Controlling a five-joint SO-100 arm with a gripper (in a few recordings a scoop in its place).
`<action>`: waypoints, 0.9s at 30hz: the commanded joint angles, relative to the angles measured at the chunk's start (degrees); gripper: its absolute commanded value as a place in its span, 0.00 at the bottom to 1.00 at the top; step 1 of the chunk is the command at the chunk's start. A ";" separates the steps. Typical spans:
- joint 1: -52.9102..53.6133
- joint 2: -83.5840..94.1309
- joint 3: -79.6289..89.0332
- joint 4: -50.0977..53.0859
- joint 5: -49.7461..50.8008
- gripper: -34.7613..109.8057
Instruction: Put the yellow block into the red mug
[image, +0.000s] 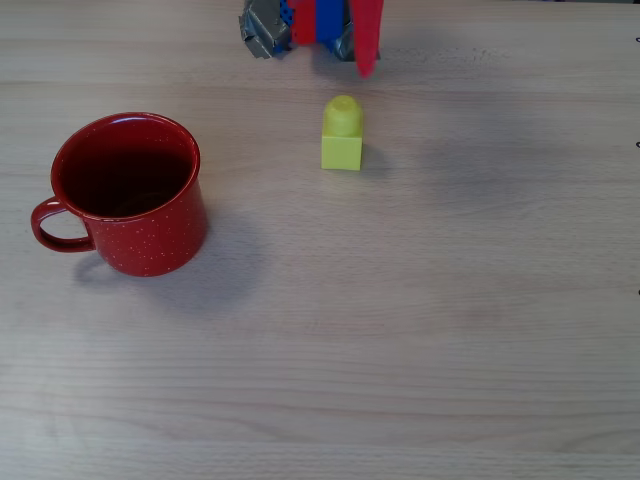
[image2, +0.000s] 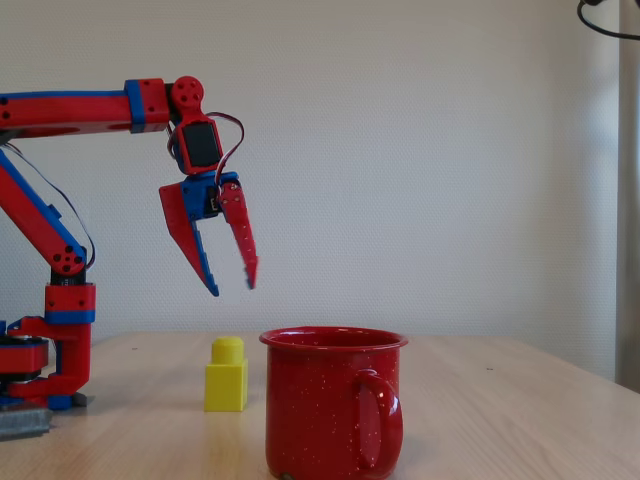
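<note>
Gripper (image2: 233, 290) up in the air above the block (image2: 227, 375), fingers a little apart, holding nothing. Block upright on the table (image: 420, 330), apart from the mug (image: 130, 193).

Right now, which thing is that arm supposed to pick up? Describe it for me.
On the pale wooden table stands a big red mug. Apart from it, below the open gripper, sits the yellow block: small, bright yellow, with one round stud on top.

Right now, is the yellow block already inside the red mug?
No. In the overhead view the yellow block stands on the table, apart from the red mug, whose inside looks empty.
</note>
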 joint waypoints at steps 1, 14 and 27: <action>-1.23 1.05 -3.96 1.76 2.11 0.44; -1.23 -2.20 3.69 -2.20 7.12 0.50; -2.11 -10.46 8.26 -8.61 6.33 0.50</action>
